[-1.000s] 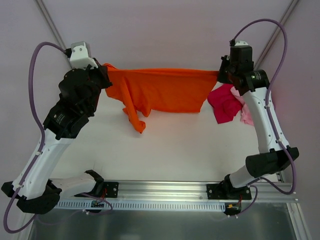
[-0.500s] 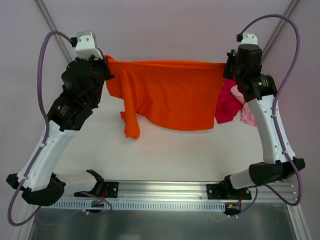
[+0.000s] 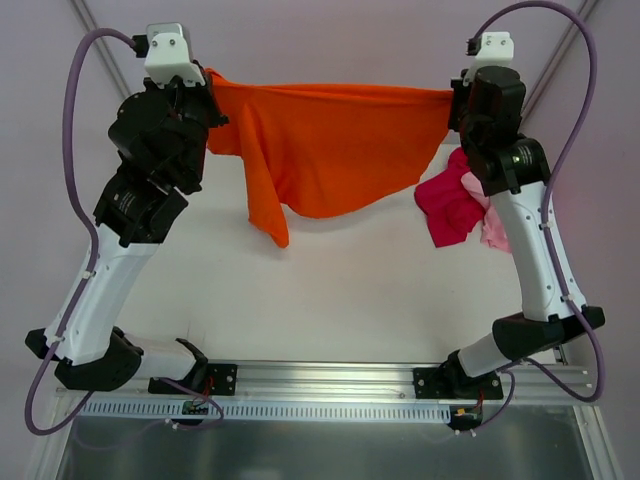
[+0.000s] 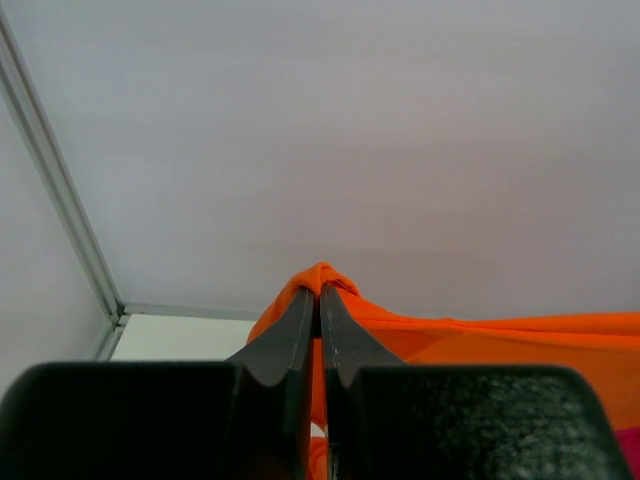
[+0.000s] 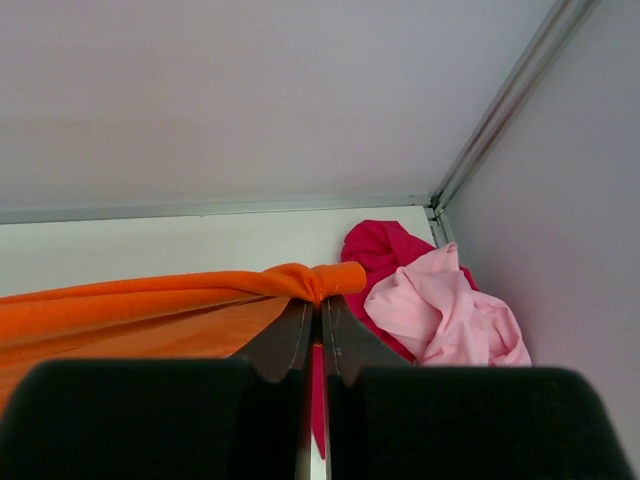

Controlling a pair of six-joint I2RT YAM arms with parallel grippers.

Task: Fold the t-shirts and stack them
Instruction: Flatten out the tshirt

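White tabletop [image 3: 330, 300] below orange t-shirt [image 3: 330, 140], hung taut between left jaws and right jaws, both pinched shut on it (pink t-shirt [image 5: 440, 310], red t-shirt [image 5: 385, 245] heaped beside right jaws). Apparently spreading; still lifting it.

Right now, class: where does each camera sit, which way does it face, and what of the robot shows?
Top external: above and behind the arms, looking down on the table; both arms show, the orange t-shirt stretched between left claw and right claw.
Left wrist: on the left arm, facing the back wall; its shut claw pinches orange cloth.
Right wrist: on the right arm, facing the rear right corner with the red t-shirt and pink t-shirt; its claw pinches orange.
Shared: all show the orange t-shirt.
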